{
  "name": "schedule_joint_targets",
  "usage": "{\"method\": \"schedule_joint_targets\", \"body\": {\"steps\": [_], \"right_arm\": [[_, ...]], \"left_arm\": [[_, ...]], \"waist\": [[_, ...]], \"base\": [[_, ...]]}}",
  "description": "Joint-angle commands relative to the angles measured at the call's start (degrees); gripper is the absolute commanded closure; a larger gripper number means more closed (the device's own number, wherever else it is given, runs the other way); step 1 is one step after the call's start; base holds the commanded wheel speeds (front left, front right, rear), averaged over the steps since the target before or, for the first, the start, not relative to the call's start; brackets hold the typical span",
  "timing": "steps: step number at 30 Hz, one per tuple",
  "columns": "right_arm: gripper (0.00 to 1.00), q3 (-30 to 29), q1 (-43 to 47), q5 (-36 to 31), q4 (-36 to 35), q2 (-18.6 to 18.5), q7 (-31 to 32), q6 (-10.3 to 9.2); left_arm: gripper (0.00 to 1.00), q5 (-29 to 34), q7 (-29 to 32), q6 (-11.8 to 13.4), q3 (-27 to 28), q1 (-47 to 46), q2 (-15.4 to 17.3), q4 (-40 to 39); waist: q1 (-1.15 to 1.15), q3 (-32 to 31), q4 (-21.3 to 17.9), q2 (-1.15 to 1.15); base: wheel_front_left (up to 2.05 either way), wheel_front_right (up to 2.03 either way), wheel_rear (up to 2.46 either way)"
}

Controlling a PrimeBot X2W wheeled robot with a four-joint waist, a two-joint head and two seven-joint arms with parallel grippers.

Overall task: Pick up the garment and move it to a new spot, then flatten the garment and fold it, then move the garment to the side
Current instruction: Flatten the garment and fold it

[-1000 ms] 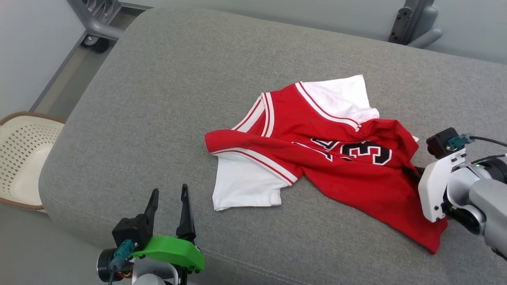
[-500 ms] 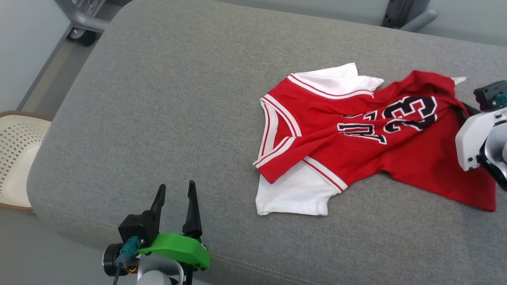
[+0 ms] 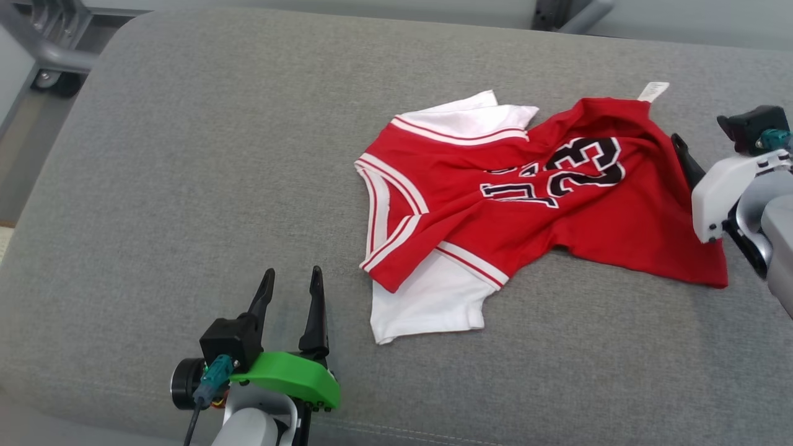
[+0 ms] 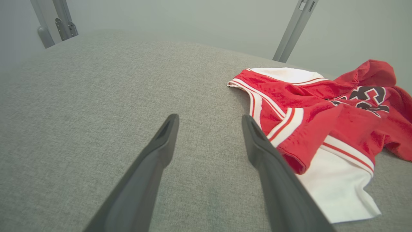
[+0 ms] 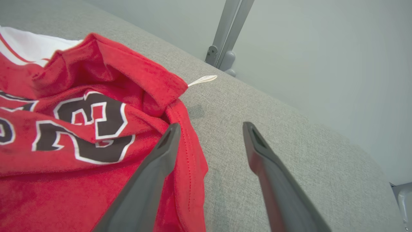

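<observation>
The garment (image 3: 526, 204) is a red jersey with white sleeves and black numbers, lying rumpled on the grey cushion right of centre. My right gripper (image 3: 687, 148) stands at its right edge. In the right wrist view my right gripper (image 5: 211, 126) is open with bare cushion between the fingers, and the left finger (image 5: 161, 154) lies over the garment's (image 5: 80, 129) red hem. My left gripper (image 3: 292, 275) is open near the front edge, left of the white sleeve and apart from it. The left wrist view has my left gripper (image 4: 210, 120) with the garment (image 4: 322, 112) just to its right.
The wide grey cushion (image 3: 186, 186) stretches far to the left of the garment. A metal frame with a caster (image 3: 49, 74) stands past its far left corner. Another metal bracket (image 3: 570, 9) rises behind the far edge. A white tag (image 3: 653, 91) sticks out of the garment's far side.
My right gripper dragged the garment rightward while shut on its hem, then opened and let it go. The head camera has shifted, taking the basket at the left out of view. My left gripper stayed open.
</observation>
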Motion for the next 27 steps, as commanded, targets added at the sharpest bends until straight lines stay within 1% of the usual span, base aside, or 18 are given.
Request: {"method": "schedule_joint_targets", "body": {"steps": [1,2,3,4,6,7,10,13,15,18,20,23,27], "right_arm": [[0.00,-3.50,-0.80,-1.93,-3.01,-0.72,-0.36,-0.09],[0.00,-5.78,0.43,-2.82,-4.72,-1.04,-0.37,-0.09],[0.00,-5.78,0.43,-2.82,-4.72,-1.04,-0.37,-0.09],[0.00,-11.46,3.85,-5.82,-8.81,-1.69,-0.34,-0.09],[0.00,-18.42,7.71,-8.97,-13.41,-1.66,-0.35,-0.09],[0.00,-18.42,7.71,-8.97,-13.41,-1.66,-0.35,-0.09],[0.00,-29.94,16.03,-14.93,-20.88,-0.27,-0.36,-0.09],[0.00,-41.62,26.58,-21.51,-29.18,3.29,-0.37,-0.09],[0.00,-48.67,33.54,-26.33,-35.22,6.65,-0.37,-0.09],[0.00,-56.08,42.57,-31.72,-44.04,13.10,-0.38,-0.09],[0.00,-58.99,47.46,-34.26,-49.07,16.84,-0.39,-0.09],[0.00,-60.20,52.40,-36.75,-54.52,21.65,-0.39,-0.09],[0.00,-59.75,56.48,-37.76,-58.92,24.76,-0.39,-0.09]], "left_arm": [[0.00,0.98,-0.15,-0.24,-0.04,-0.96,0.09,-0.12],[0.00,1.28,-0.15,-0.33,0.12,-1.13,0.12,0.03],[0.00,1.28,-0.15,-0.33,0.12,-1.13,0.12,0.03],[0.00,1.36,-0.15,-0.61,0.40,-1.33,0.12,0.33],[0.00,1.52,-0.15,-0.83,0.69,-1.06,0.12,0.64],[0.00,1.52,-0.15,-0.83,0.69,-1.06,0.12,0.64],[0.00,1.63,-0.15,-0.92,0.97,0.01,0.12,1.00],[0.00,1.80,-0.15,-1.17,1.06,1.04,0.13,1.26],[0.00,2.08,-0.15,-1.38,1.11,1.68,0.13,1.23],[0.00,2.86,-0.15,-1.34,1.66,3.02,0.15,0.88],[0.00,3.31,-0.15,-1.49,2.24,3.94,0.15,0.44],[0.00,4.35,-0.15,-1.70,3.67,5.78,0.40,0.22],[0.00,4.98,-0.15,-2.33,5.51,8.09,0.38,-0.51]], "waist": [[0.00,-1.86,-4.18,0.00],[0.00,-2.30,-5.10,0.00],[0.00,-2.30,-5.10,0.00],[0.00,-3.27,-6.84,0.00],[0.00,-4.24,-8.41,0.00],[0.00,-4.24,-8.41,0.00],[0.00,-5.56,-10.41,0.00],[0.00,-6.59,-11.88,0.00],[0.00,-7.10,-12.65,0.00],[0.00,-7.70,-13.77,0.00],[0.00,-8.01,-14.37,0.00],[0.00,-8.57,-15.39,0.00],[0.00,-9.38,-16.17,0.00]], "base": [[0.00,0.00,0.00],[0.00,0.00,0.00],[0.00,0.00,0.00],[0.00,0.00,0.00],[0.00,0.00,0.00],[0.00,0.00,0.00],[0.00,0.00,0.00],[0.00,0.00,0.00],[0.00,0.00,0.00],[0.00,0.00,0.00],[0.00,0.00,0.00],[0.00,0.00,0.00],[0.00,0.00,0.00]]}}
